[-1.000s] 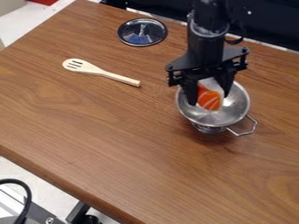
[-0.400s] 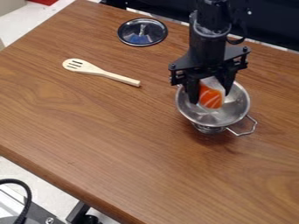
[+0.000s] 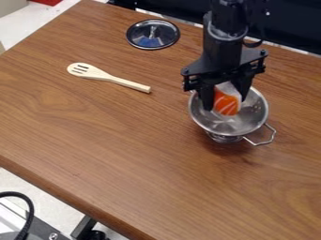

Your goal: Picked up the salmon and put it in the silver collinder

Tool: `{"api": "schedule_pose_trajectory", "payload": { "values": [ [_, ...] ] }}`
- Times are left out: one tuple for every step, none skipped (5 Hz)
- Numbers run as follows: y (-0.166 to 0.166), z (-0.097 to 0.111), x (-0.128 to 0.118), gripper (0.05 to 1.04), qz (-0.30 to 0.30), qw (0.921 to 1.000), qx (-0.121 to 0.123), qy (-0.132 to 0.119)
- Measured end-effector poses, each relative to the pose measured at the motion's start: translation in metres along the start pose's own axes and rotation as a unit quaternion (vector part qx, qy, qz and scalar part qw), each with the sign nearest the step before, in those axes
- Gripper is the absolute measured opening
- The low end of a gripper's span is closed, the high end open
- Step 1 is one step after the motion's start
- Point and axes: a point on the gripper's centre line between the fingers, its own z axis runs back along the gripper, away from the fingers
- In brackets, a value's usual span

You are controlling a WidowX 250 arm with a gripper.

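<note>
Centrally right in the camera view, the black tool [image 3: 224,107] points down, gripping the salmon [image 3: 226,104], an orange piece with white stripes, between its two fingers. The salmon sits level with the fingertips, over the bowl of the silver colander [image 3: 254,116]; whether it touches the metal, I cannot tell.

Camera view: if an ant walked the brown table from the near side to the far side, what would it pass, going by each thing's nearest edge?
Metal strainer → wooden spoon with slots → round shiny lid.
</note>
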Motion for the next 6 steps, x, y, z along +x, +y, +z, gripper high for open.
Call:
{"api": "schedule_pose_trajectory", "payload": {
  "values": [
    [-0.0009,0.0000,0.0000,0.616,0.002,1.0000,-0.001,-0.003],
    [-0.0007,-0.0005,-0.0010,0.691,0.002,1.0000,-0.001,-0.002],
    [0.0023,-0.0026,-0.0022,0.961,0.003,1.0000,0.004,-0.002],
    [0.0029,-0.0027,-0.0034,1.001,0.004,1.0000,0.007,0.002],
    [0.0050,-0.0023,-0.0036,1.001,0.005,0.9999,0.010,0.009],
    [0.0062,0.0014,-0.0038,1.001,0.005,0.9999,0.008,0.013]
  ]
}}
